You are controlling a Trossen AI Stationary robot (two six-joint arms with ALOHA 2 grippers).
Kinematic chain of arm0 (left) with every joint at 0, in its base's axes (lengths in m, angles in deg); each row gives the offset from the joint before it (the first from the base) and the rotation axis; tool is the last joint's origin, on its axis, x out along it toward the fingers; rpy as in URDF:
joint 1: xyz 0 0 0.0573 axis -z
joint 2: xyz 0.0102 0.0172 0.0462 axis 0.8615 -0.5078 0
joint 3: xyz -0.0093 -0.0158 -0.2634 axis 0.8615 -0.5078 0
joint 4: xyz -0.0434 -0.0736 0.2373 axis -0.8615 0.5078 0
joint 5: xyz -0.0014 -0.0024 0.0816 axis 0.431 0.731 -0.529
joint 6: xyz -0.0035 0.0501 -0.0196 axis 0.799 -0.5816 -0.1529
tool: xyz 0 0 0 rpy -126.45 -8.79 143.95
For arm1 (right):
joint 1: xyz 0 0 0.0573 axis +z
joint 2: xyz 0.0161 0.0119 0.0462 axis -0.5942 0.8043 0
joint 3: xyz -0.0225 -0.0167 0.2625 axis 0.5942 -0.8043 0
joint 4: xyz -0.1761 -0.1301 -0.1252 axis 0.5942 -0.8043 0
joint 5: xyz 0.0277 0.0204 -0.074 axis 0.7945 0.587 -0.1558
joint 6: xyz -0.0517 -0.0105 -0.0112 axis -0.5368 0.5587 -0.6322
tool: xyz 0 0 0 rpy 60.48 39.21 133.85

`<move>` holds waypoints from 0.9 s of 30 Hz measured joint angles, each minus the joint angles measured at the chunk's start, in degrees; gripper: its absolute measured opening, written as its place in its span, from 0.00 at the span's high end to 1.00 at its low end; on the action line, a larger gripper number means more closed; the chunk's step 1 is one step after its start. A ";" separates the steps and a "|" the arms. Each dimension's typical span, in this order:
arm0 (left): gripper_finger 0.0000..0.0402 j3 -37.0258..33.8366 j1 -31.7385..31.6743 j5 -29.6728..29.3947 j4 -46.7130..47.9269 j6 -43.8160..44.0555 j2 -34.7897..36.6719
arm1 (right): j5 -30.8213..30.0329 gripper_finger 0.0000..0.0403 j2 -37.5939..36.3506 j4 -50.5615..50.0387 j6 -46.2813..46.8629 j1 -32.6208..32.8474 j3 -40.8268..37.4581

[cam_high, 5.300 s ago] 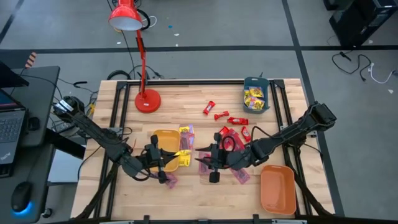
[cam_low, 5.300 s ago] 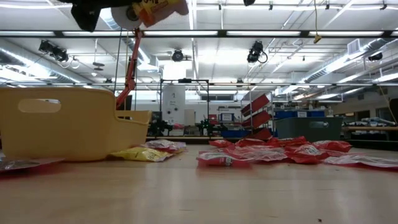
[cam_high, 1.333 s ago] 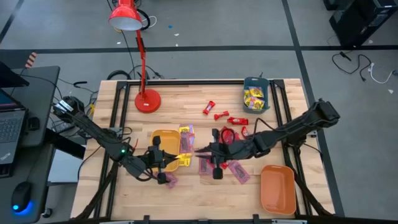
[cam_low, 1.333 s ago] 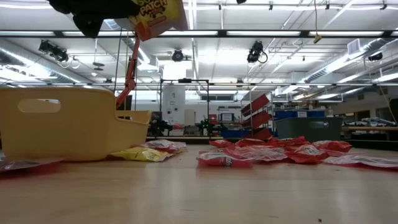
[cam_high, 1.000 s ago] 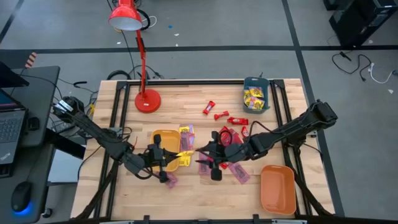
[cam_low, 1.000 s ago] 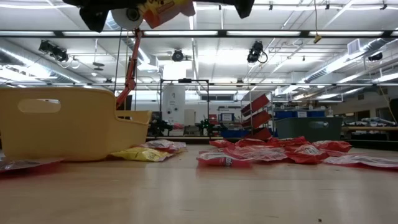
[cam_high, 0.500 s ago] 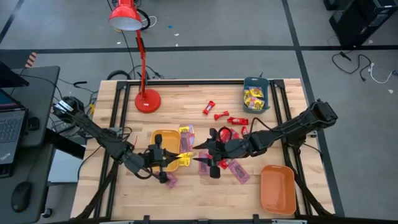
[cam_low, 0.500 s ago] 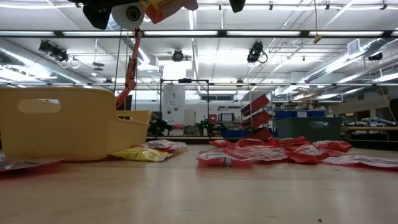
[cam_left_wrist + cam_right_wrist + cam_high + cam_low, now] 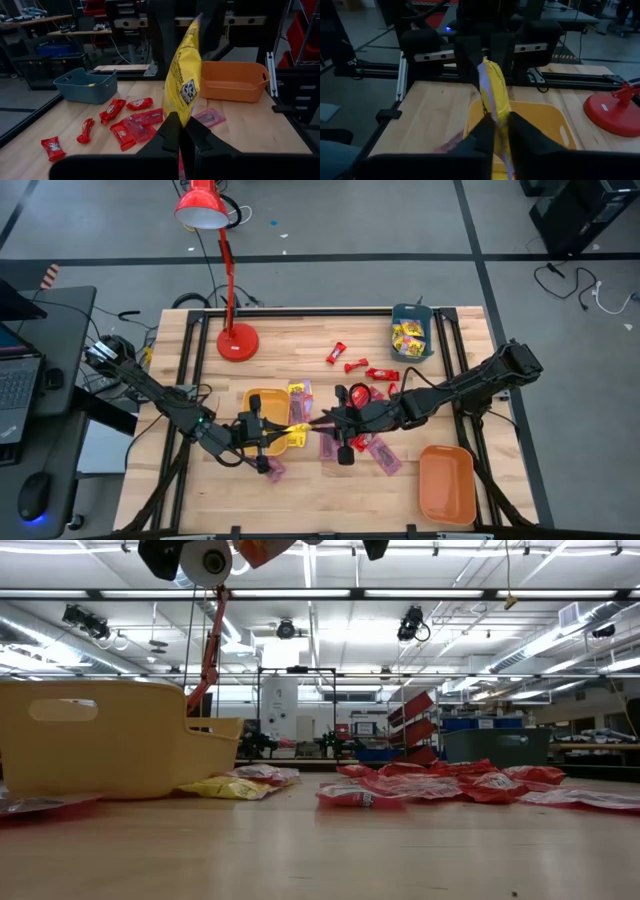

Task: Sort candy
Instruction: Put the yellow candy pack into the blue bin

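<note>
Lab, ceiling strip lights (image 9: 420,593), storage racks (image 9: 412,726)

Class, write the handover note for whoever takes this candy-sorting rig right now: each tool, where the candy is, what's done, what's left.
Left tool: shut on a yellow packet, held up mid-table beside the yellow tray.
Right tool: closing on the same packet from the other side; a handover seems underway.
Done: some yellow packets lie in the teal tray.
Left: red candies and pinkish packets lie loose on the table; the orange tray looks empty.
</note>
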 joint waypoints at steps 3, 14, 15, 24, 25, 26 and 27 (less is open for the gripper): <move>0.98 0.00 0.00 -0.19 0.02 0.16 0.00 | 0.00 0.98 0.00 0.00 -0.92 0.00 0.00; 0.79 0.07 0.00 -2.92 2.97 0.62 0.00 | 0.00 1.00 0.02 -0.05 6.74 -0.75 0.00; 0.77 0.07 0.01 -3.84 3.61 0.64 0.00 | 0.04 1.00 -0.20 -0.44 8.20 -0.97 0.00; 0.68 0.07 0.00 -9.54 10.52 1.05 0.00 | -1.88 1.00 -10.46 -19.41 18.64 -6.89 0.02; 0.68 0.07 0.02 -10.40 11.29 1.05 0.00 | -1.94 1.00 -12.05 -22.23 19.23 -7.99 0.02; 0.68 0.07 0.00 -11.06 12.03 1.05 0.00 | -1.97 1.00 -13.64 -24.88 19.72 -9.19 0.02; 0.68 0.07 0.00 -12.02 12.77 1.07 0.00 | -1.99 1.00 -15.32 -27.79 20.16 -10.62 0.02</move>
